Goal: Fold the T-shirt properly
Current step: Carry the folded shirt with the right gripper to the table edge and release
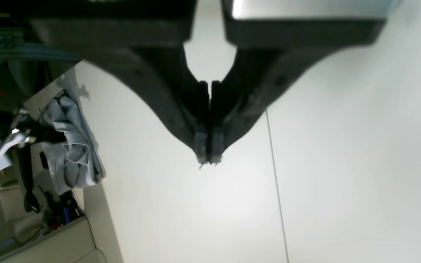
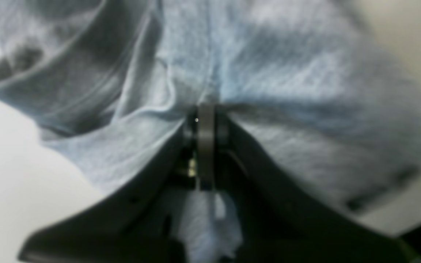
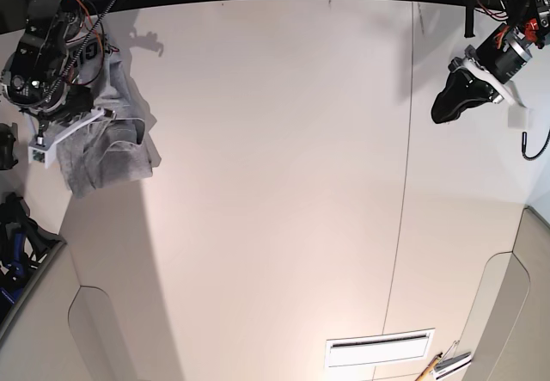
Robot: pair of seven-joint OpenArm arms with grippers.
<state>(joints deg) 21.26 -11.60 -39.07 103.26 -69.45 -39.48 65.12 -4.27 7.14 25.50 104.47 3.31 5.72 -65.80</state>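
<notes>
The heather-grey T-shirt [image 3: 116, 153] hangs bunched at the far left corner of the white table [image 3: 258, 183], with a bit of black lettering showing near the arm. My right gripper [image 2: 205, 109] is shut on a fold of the T-shirt [image 2: 269, 54], and the cloth fills most of the right wrist view. In the base view its fingertips are buried in the fabric. My left gripper [image 1: 208, 160] is shut with nothing in it, hovering over bare table at the far right [image 3: 449, 106]. From the left wrist the T-shirt [image 1: 72, 146] shows far off at the table's edge.
A thin seam [image 3: 402, 192] runs down the table's right part. A white slotted plate [image 3: 378, 347] and small tools [image 3: 443, 364] lie near the front edge. Cables and dark gear [image 3: 15, 243] crowd the floor beyond the left edge.
</notes>
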